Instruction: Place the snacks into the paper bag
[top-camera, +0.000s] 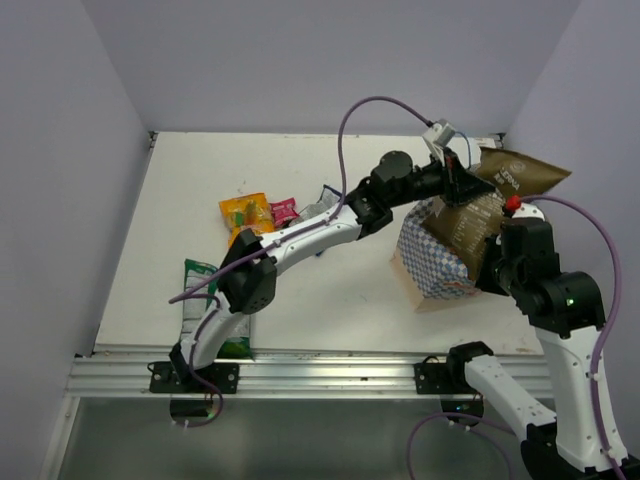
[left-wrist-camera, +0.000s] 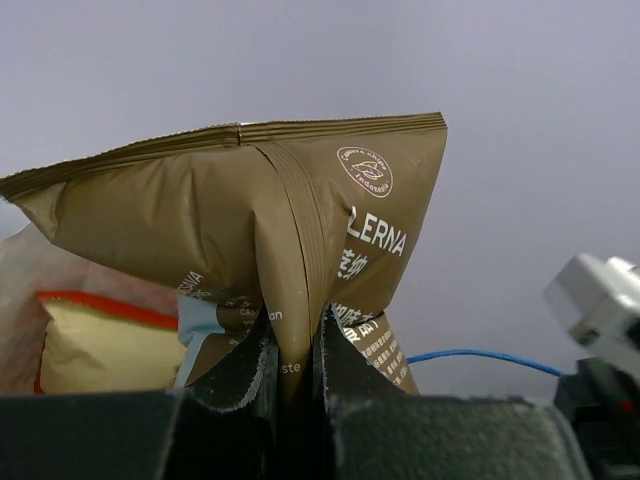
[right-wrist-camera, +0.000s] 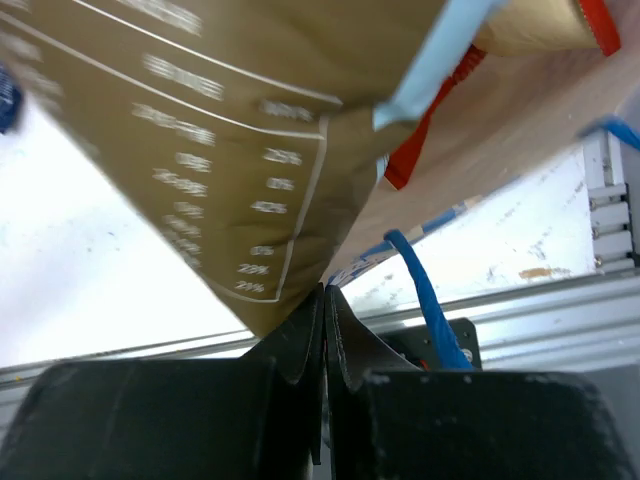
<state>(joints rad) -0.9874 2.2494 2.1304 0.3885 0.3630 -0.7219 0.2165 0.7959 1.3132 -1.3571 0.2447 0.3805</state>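
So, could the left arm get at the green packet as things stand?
Probably not yet: its fingers are shut on the brown bag over the paper bag, and the green packet lies partly under that arm.

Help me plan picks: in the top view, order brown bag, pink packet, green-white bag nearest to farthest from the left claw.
1. Brown bag, held in the left claw.
2. Pink packet, centre-left.
3. Green-white bag, near-left edge.

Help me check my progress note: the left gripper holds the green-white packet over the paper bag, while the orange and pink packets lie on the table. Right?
One slip: the left gripper pinches the brown packet, as the left wrist view shows; the green-white packet lies on the table. It is over the paper bag, and the orange packet and pink packet lie on the table.
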